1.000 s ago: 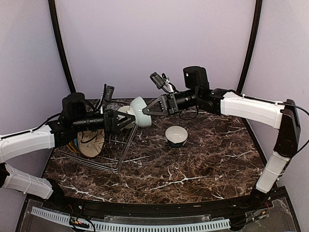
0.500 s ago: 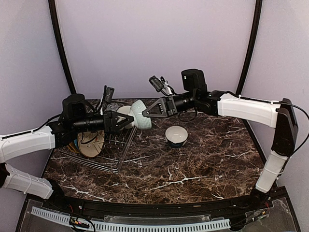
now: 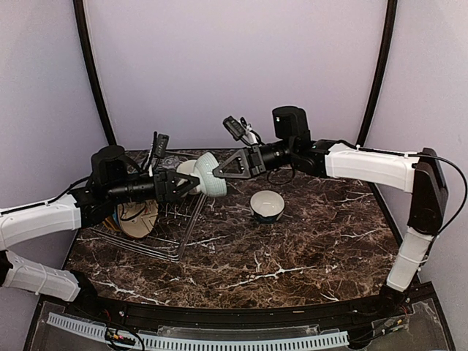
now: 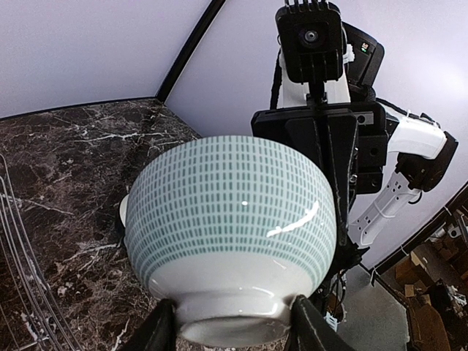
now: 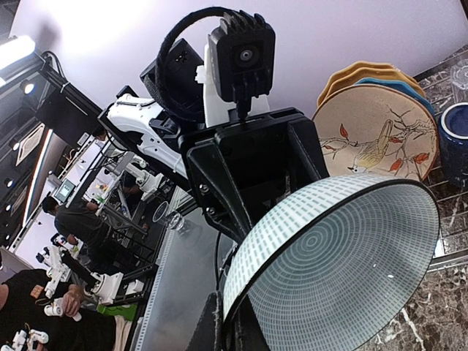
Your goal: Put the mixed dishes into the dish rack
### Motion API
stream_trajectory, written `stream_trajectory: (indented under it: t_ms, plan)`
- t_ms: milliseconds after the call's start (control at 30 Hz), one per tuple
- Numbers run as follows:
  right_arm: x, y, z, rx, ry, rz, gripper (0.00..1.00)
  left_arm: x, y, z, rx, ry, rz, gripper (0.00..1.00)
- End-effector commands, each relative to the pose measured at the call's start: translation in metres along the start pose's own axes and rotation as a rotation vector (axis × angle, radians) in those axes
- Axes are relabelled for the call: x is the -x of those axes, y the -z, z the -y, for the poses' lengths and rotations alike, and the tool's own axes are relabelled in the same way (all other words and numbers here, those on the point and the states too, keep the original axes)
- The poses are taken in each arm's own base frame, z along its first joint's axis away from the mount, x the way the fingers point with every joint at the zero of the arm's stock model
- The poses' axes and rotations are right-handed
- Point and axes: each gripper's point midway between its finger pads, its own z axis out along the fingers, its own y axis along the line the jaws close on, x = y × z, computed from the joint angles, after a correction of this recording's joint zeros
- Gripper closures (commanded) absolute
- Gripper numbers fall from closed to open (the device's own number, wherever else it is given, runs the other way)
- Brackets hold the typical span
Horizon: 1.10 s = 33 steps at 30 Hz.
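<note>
Bowls: two; one pale green bowl (image 3: 208, 174), midair on its side, over the dish rack's (image 3: 157, 247) right edge; one dark blue bowl with a white inside, on the table.
Left gripper (image 4: 234, 325): we see it clamped on the bowl's foot.
Right gripper (image 5: 228, 322): pinching the rim, jaws nearly together.
Plates: three scalloped plates (image 5: 376, 135), upright in the rack.
Mugs: one; dark navy mug (image 5: 455, 142) beside the plates.

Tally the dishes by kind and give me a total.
Plates: 3 (yellow plate, blue plate, floral plate)
Bowls: 2 (green bowl, dark blue bowl)
Mugs: 1 (navy mug)
Glasses: 1 (glass)
Total: 7
</note>
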Motion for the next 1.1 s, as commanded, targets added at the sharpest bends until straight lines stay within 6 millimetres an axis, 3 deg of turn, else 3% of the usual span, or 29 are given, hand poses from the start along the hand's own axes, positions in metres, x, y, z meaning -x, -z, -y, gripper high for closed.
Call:
stream_trajectory:
  t_ms: [0,300,567,733,900,1067]
  plan:
    - [0.011,-0.005,-0.025,0.089,0.107,0.015,1.00,-0.010,0.003,0.008,-0.037,-0.011,-0.016,0.53]
    - [0.010,-0.004,-0.027,0.095,0.108,0.017,1.00,-0.013,-0.001,0.005,-0.040,0.015,-0.031,0.45]
    - [0.010,-0.004,-0.027,0.093,0.110,0.019,1.00,-0.014,-0.002,0.006,-0.050,0.025,-0.035,0.48]
    - [0.010,-0.006,-0.022,0.090,0.101,0.023,1.00,-0.013,-0.002,0.008,-0.061,0.028,-0.032,0.64]
    - [0.006,-0.011,-0.006,0.067,0.067,0.019,1.00,-0.008,0.004,0.010,-0.042,0.023,-0.013,0.97]
    - [0.004,-0.017,0.016,0.021,0.014,0.011,0.97,-0.001,0.020,0.008,0.035,-0.004,0.018,0.99]
